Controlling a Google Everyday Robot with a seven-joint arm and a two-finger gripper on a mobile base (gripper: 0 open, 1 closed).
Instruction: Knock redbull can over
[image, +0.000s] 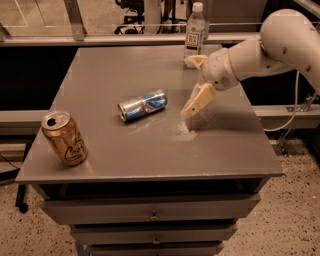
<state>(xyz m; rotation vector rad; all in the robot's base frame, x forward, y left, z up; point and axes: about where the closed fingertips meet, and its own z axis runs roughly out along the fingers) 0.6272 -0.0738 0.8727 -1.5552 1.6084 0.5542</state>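
The redbull can (142, 105), slim, blue and silver, lies on its side near the middle of the grey table (150, 145), its silver top pointing left. My gripper (195, 82) hangs over the table to the right of the can, apart from it and holding nothing. Its two cream fingers are spread wide: one fingertip (190, 109) points down toward the table, the other (192, 61) sits higher, near the bottle.
A gold can (64, 138) with script lettering stands upright at the front left corner. A clear plastic bottle (195, 31) with a white cap stands at the back edge, just behind my gripper. Drawers sit below the tabletop. My arm (270, 47) reaches in from the right.
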